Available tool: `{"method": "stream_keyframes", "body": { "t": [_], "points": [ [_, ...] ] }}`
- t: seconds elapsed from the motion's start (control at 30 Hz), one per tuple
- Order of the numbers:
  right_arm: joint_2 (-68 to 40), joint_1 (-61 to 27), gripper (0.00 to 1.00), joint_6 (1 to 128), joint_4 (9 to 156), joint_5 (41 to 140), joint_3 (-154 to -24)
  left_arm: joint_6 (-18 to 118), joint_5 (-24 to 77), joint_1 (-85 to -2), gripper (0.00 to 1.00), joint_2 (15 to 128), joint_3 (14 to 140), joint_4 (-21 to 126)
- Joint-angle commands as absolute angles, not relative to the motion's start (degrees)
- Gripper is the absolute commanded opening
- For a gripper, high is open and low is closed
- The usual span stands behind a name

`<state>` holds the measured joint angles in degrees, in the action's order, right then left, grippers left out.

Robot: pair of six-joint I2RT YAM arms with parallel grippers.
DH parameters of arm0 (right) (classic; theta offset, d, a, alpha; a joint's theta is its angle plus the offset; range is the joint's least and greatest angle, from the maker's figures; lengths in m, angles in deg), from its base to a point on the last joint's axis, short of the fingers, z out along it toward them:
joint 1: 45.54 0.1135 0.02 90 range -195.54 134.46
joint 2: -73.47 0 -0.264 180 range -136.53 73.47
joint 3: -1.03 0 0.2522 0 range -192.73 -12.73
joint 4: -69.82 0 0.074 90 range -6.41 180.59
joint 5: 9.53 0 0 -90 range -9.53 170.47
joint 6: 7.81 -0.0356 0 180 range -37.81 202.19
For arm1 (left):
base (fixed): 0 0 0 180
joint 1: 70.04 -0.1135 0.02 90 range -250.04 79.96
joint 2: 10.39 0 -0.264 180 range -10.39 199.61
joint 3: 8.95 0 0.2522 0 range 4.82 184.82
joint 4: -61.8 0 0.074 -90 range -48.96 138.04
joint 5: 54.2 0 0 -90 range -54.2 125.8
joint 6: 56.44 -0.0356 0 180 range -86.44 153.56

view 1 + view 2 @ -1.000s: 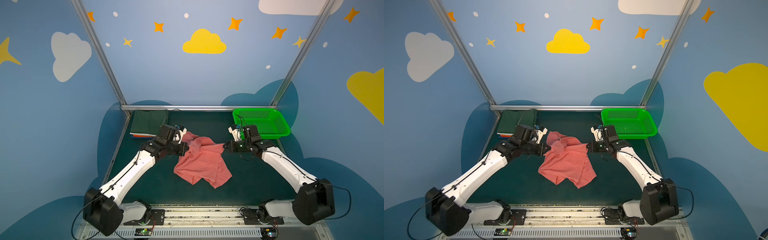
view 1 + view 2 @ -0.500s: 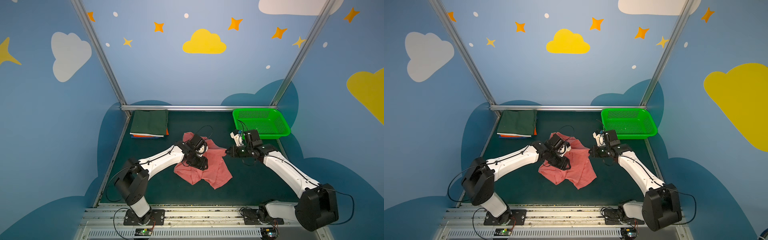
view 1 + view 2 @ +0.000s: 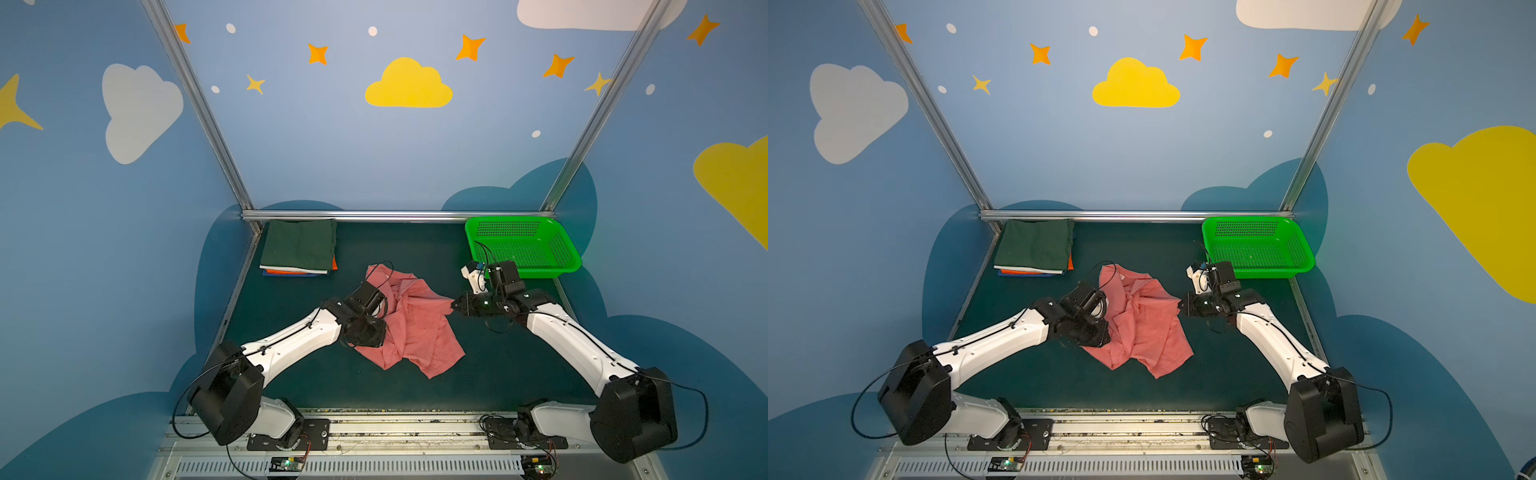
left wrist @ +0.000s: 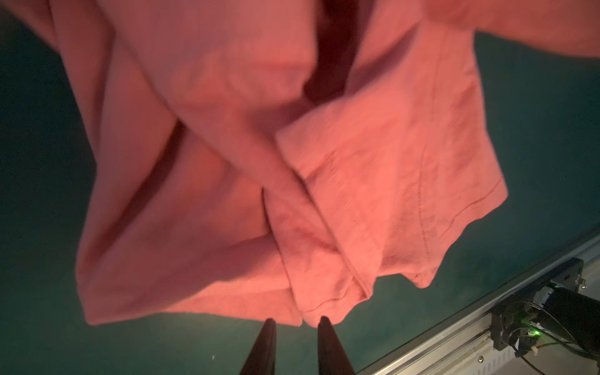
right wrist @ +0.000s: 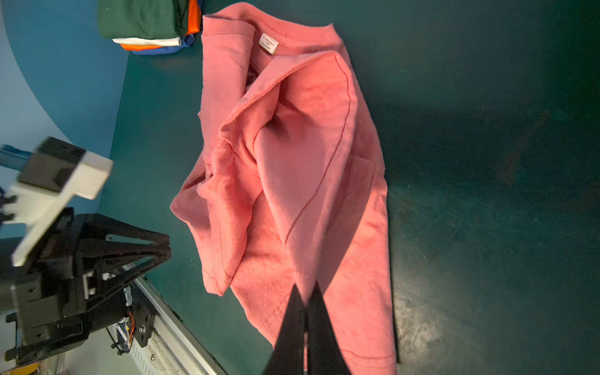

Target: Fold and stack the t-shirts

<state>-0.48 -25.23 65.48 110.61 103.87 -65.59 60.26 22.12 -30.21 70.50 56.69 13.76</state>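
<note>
A crumpled salmon-pink t-shirt lies mid-table. My right gripper is shut on a fold at its right edge and holds that fold slightly raised. My left gripper hovers low by the shirt's left side. Its jaws are a little apart with nothing between them, and the shirt's hem lies just beyond the fingertips. In both top views its wrist hides the fingers. A folded stack of t-shirts, dark green on top over white, orange and blue, sits at the back left.
A green perforated basket stands at the back right, just behind my right wrist. A metal rail runs along the table's front edge. Blue walls close in the back and sides.
My left gripper let go of the shirt's far-left part, swung over the cloth and came down at its near-left side, opening wide then narrowing. My right gripper kept its hold.
</note>
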Motion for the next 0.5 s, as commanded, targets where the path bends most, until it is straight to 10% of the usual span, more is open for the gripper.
{"method": "stream_keyframes", "body": {
  "t": [0.0, 0.47],
  "points": [
    [-0.3, -25.6, 0.00, 65.0, 110.1, 104.7, -64.6, 68.1, 19.5, -29.2, 0.27, 68.4, 52.6, 20.0],
    [-0.1, -25.6, 0.00, 64.6, 109.0, 105.6, -63.2, 75.9, 15.9, -28.1, 0.30, 71.9, 46.0, 31.4]
  ]
}}
